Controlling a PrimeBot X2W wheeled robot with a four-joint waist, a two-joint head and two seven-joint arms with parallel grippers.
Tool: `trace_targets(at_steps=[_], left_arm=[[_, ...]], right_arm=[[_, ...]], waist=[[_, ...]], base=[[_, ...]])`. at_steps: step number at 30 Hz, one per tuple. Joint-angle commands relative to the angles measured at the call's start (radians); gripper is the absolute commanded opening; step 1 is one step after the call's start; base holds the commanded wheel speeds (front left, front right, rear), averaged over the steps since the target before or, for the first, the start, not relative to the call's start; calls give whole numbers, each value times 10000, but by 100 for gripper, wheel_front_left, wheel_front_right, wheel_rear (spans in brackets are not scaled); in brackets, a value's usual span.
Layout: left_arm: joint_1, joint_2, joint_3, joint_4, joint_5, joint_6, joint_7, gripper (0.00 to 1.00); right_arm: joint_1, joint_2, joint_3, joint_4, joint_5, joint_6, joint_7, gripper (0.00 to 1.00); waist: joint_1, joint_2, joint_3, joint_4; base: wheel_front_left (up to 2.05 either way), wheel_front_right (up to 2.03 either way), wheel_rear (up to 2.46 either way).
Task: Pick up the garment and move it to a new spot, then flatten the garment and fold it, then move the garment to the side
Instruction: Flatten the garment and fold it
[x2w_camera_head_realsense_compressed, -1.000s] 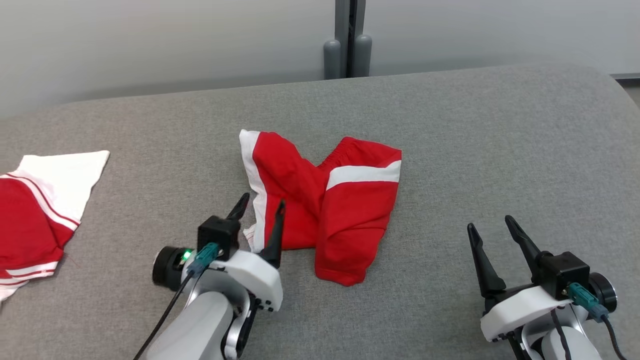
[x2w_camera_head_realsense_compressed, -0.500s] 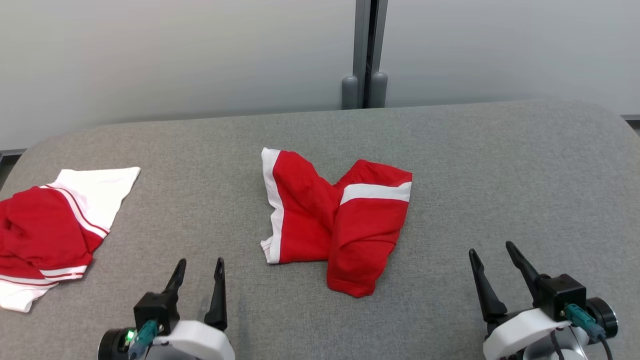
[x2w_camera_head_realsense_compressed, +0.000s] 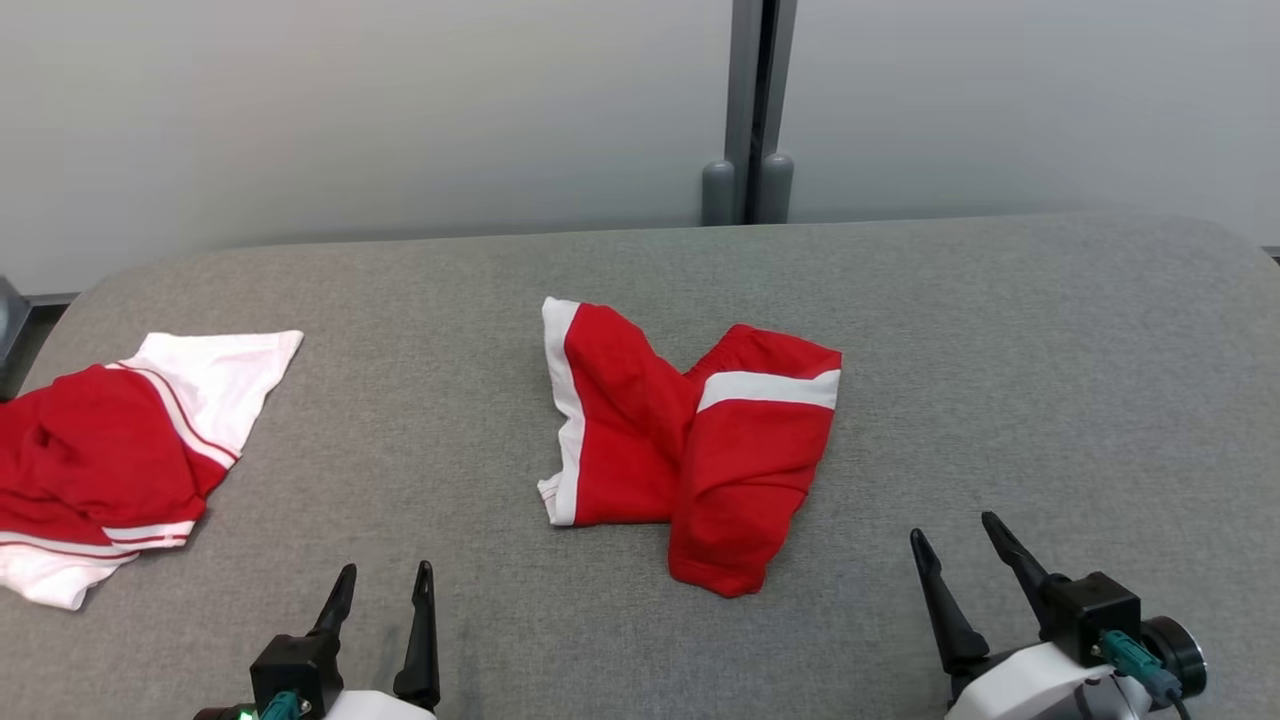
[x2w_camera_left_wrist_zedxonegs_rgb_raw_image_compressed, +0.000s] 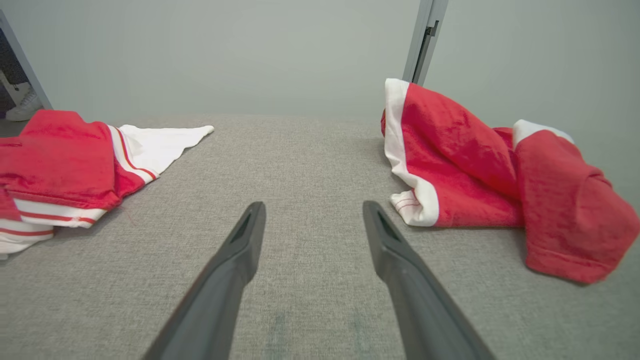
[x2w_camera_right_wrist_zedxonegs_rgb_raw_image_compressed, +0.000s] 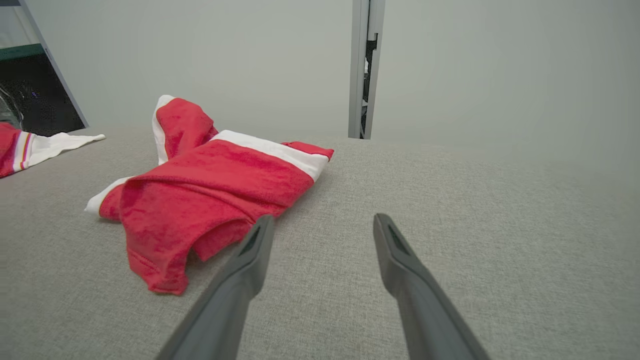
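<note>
Hovering either side of crumpled red shorts (x2w_camera_head_realsense_compressed: 690, 440) on a grey table (x2w_camera_head_realsense_compressed: 1000, 350), left gripper (x2w_camera_head_realsense_compressed: 386, 567) and right gripper (x2w_camera_head_realsense_compressed: 952, 526) gape empty.

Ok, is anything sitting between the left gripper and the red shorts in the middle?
Nothing visible. Bare grey surface is all that lies between the open left gripper and the red shorts. The other red and white garment sits off to the left, outside that path.
</note>
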Motion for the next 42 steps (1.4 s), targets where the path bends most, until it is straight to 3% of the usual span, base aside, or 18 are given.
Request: trace_targets(at_steps=[1,11,19,24,30,31,32,33,34,35,42], left_arm=[[-60,29,37,2,71,-67,-2,100],[-388,6,-439,197,-329,-92,-2,100],[-734,1,-1229,347,-766,-39,-2,100],[-759,-4,-1680,378,-1051,41,-2,100],[-742,-2,-1873,322,-1239,145,-2,100],[-740,-2,-1881,297,-1260,160,-2,100],[-733,-3,-1902,271,-1261,170,-2,100],[-736,-4,-1914,254,-1285,183,-2,100],[-765,-2,-1933,242,-1303,199,-2,100],[-822,-2,-1956,205,-1328,197,-2,100],[-940,2,-2008,47,-1510,274,-2,100]], right_arm=[[-64,-29,53,-6,-2,-3,3,100],[-1333,-97,2239,128,433,-3,3,100],[-3056,-179,4249,1278,882,-3,3,100],[-3941,-255,4762,2730,1068,-3,3,100],[-4552,-231,4666,4419,844,-3,3,100],[-4595,-226,4684,4629,820,-3,1,97],[-4669,-226,4720,4824,726,-3,1,85],[-4731,-236,4745,5001,670,-3,3,46],[-4774,-238,4735,5101,649,-3,4,15],[-4783,-237,4731,5163,645,-3,4,0],[-5173,-680,4102,4045,632,-3,0,0]], waist=[[0,-1,72,90],[0,-1,586,955],[0,-1,1003,2170],[0,-1,1331,2992],[0,-1,1705,3573],[0,-1,1745,3615],[0,-1,1777,3641],[0,-1,1806,3657],[0,-1,1827,3662],[0,-1,1847,3658],[0,-1,1797,3440]], base=[[0,0,0],[0,0,0],[0,0,0],[0,0,0],[0,0,0],[0,0,0],[0,0,0],[0,0,0],[0,0,0],[0,0,0],[0,0,0]])
